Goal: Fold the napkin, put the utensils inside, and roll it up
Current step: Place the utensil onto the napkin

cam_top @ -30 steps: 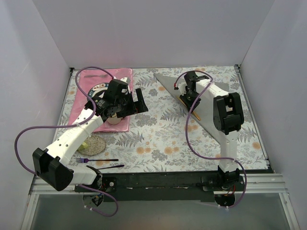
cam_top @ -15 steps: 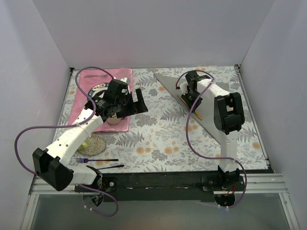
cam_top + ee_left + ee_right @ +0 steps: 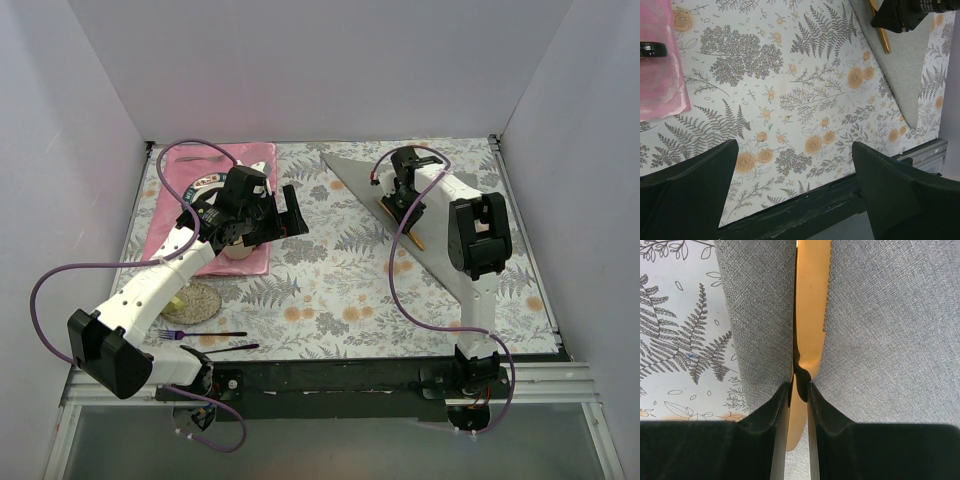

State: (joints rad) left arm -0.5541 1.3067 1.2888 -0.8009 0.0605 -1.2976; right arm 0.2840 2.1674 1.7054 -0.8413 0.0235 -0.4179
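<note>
One table, floral cover, carries everything.

Napkin: grey, already folded to a long triangle. It lies flat at the far right, with one tip at the far middle and the other running toward the near right.

Pink placemat: far left, well apart from the napkin.

Left hand: by the placemat's right edge, jaws spread wide with nothing between them. Its wrist view looks down on bare table. I judge it idle for this step.

Right hand: low over the napkin, near its left slanted edge. The fingers are nipped in on both sides of the utensil, so it is gripping it.

Utensil: slim orange-tan piece, one edge toothed, running roughly along that slanted edge. A strip of grey cloth shows to its left before the table begins. In the top view its near end sticks out past the hand. Cannot tell whether it rests on the cloth or hangs just above.

Step in hand, as I read it: laying the utensil inside the fold.

- Keep the whole length over cloth, with neither end overhanging onto the table.
- Line it up with the edge the roll will start from.
- Lower it until it lies flat before letting go.
- Open only a little, then lift straight up.

Risk: the cloth is soft, so a dragging fingertip could pull the fold askew or flick the piece off.
</note>
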